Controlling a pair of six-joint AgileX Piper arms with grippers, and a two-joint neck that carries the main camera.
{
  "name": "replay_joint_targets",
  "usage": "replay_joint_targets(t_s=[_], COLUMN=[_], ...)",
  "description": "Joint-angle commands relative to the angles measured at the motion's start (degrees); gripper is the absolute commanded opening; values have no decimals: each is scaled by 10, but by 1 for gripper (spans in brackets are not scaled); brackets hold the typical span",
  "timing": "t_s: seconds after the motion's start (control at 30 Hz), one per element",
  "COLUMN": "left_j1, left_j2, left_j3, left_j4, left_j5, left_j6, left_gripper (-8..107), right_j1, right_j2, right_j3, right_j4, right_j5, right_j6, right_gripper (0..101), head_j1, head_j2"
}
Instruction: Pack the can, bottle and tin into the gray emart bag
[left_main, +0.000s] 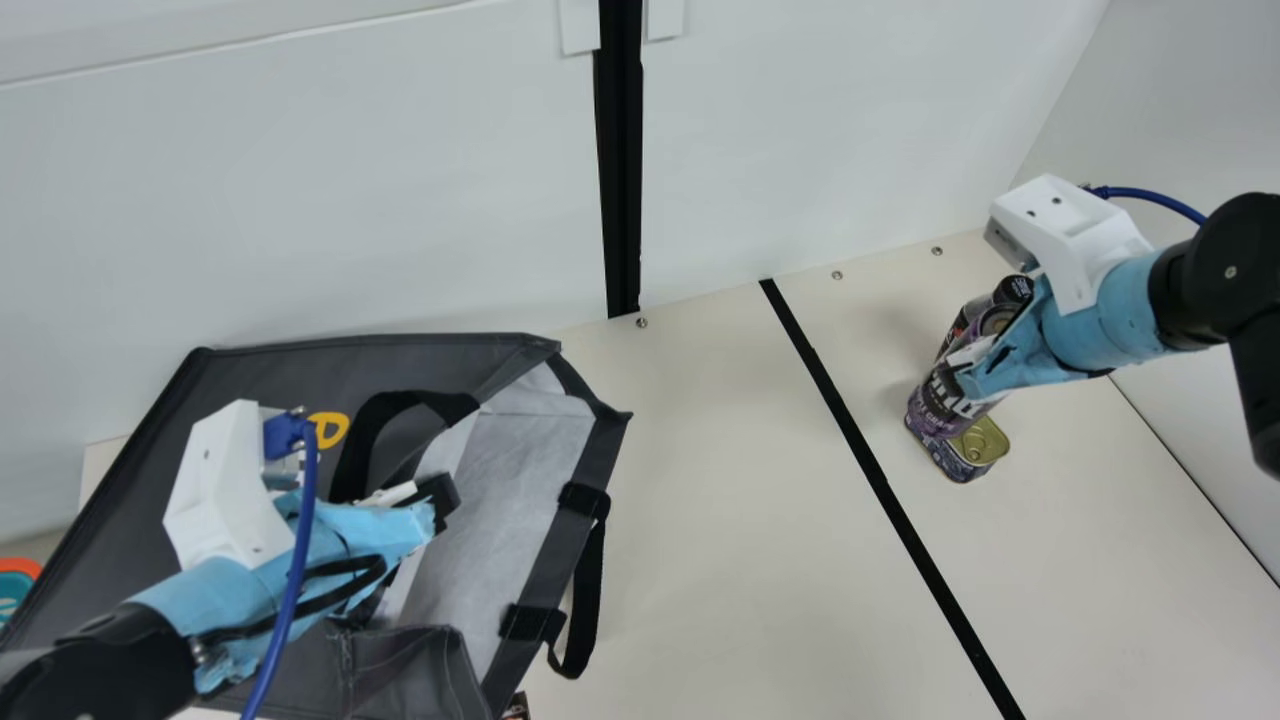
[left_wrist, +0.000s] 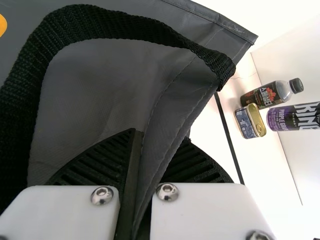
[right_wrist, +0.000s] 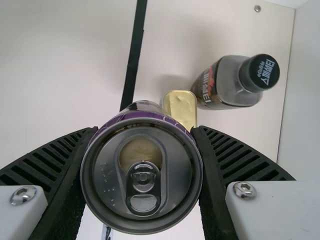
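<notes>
Tabletop (left_main: 720, 520) right of the gray emart bag (left_main: 270, 375) supported bottle (left_wrist: 262, 95) and tin (left_wrist: 246, 122), unpacked; right gripper (right_wrist: 145, 129) grasped purple can (right_wrist: 110, 185), also unpacked; left gripper (left_wrist: 160, 136) clenched bag edge (left_wrist: 165, 131).

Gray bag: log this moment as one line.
left hand: gripping gray bag's edge | right hand: holding purple can | tin: on table, beside bottle | bottle: upright on table | all three: outside bag

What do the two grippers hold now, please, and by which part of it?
The right gripper holds the can by its sides, near the pull-tab end. The left gripper pinches the gray bag by its opening's edge.
</notes>
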Motion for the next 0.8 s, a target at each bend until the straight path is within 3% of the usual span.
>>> replay_joint_targets(t_s=[0.0, 0.77], left_j1=[0, 0], left_j2=[0, 0], left_j3=[0, 0], left_j4=[0, 0], left_j5=[0, 0], left_j6=[0, 0], left_gripper=[10, 10], right_j1=[11, 136], right_j2=[-1, -23], right_j3=[1, 11], right_j4=[-2, -8], right_j5=[0, 0], right_j6=[2, 33], right_gripper=[0, 0], head_j1=[-13, -13], head_j2=[0, 0])
